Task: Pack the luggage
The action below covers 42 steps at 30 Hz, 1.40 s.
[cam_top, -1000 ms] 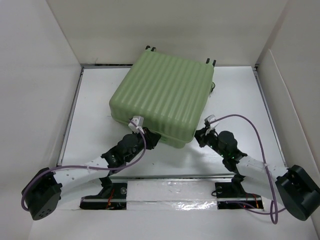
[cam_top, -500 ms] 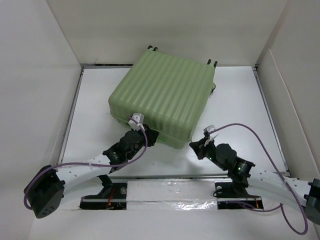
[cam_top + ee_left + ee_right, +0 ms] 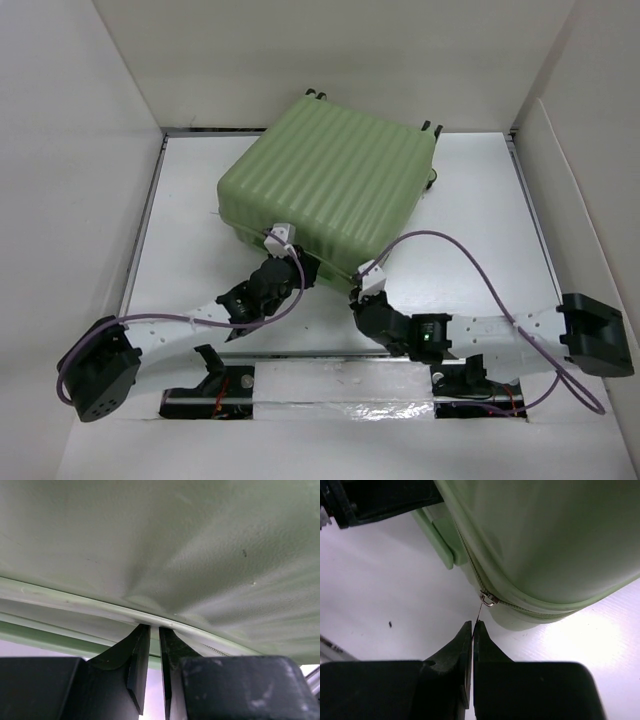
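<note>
Your luggage (image 3: 325, 190) lid is down; right claw (image 3: 472, 624) pinches the zip pull (image 3: 487, 599), zipping remains; left claw (image 3: 152, 627), nearly together at the rim (image 3: 75, 600), grip unclear.

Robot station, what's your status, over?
Right claw shut on zipper pull. Left claw nearly shut, tips at suitcase rim. Suitcase lid down. No obstruction seen.

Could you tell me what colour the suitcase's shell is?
The suitcase is ribbed pale green, clearest from the top external view.
</note>
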Each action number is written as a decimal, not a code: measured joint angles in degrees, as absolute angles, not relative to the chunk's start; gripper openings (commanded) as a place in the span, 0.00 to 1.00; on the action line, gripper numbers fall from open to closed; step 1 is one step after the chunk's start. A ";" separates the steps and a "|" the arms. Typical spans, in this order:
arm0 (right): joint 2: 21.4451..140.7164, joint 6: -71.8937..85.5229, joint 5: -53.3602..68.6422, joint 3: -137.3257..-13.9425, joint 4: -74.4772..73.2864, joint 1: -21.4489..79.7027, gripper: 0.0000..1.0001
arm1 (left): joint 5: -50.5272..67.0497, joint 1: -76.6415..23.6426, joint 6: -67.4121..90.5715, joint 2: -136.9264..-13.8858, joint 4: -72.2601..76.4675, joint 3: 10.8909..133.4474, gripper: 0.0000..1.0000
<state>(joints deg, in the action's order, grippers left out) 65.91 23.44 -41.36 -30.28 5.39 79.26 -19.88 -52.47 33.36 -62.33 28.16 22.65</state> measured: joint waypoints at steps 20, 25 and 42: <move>65.95 29.71 -46.61 -27.20 14.46 82.28 0.00 | -25.12 -24.67 35.81 -44.73 22.72 36.91 0.50; 62.78 30.09 -44.88 -25.56 14.06 82.70 0.00 | -14.04 -6.37 44.10 -55.90 26.55 43.35 0.48; 66.28 26.46 -46.04 -29.23 10.59 82.61 0.00 | 8.32 1.43 50.46 -95.37 26.55 53.60 0.45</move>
<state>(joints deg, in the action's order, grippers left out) 66.28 26.46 -46.04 -29.23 10.59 82.61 8.32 1.43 50.46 -95.37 26.55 53.60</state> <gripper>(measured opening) 0.020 0.449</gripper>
